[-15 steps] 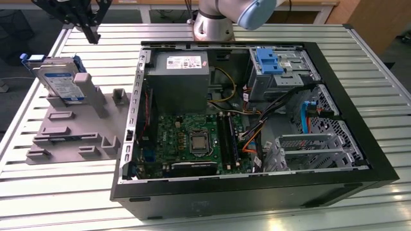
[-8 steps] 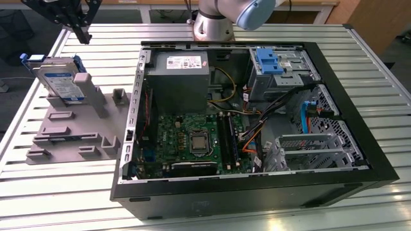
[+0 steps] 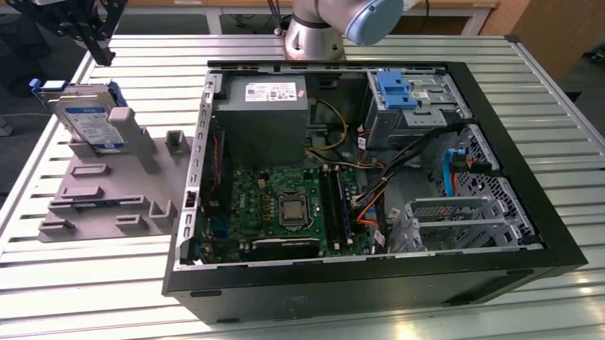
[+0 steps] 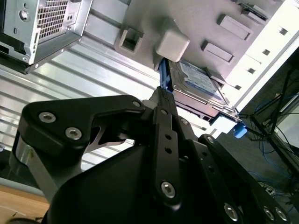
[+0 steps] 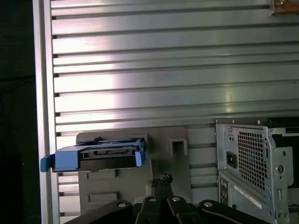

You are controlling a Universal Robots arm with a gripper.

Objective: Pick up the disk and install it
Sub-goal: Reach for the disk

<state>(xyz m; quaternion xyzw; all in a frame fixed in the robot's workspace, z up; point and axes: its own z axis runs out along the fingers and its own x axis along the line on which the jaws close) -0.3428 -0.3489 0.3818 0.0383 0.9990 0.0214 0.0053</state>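
Black two-fingered claw (image 3: 104, 57) (image 4: 161, 93) (image 5: 163, 179): fingers pressed together at the tips, nothing held between them. It hangs in the air, clear of all objects. Directly below the tips, and apart from them, the flat rectangular silver metal disk with white-and-blue label and blue plastic side rails (image 3: 85, 117) (image 4: 198, 79) (image 5: 110, 156) stands on edge, tilted, in its slot. The slot belongs to a grey plastic fixture plate with raised blocks (image 3: 104, 191) (image 4: 196, 18) (image 5: 117, 186), which lies flat under the claw; one upright grey post of that plate (image 3: 127, 134) stands against the disk's labelled face. Further out from the claw, beyond the plate, sits the open black tower computer case (image 3: 378, 283) (image 5: 252, 163), side panel off, green circuit board (image 3: 274, 205) exposed. Plate and case both rest on the ribbed aluminium table (image 3: 95, 283) (image 5: 163, 70).
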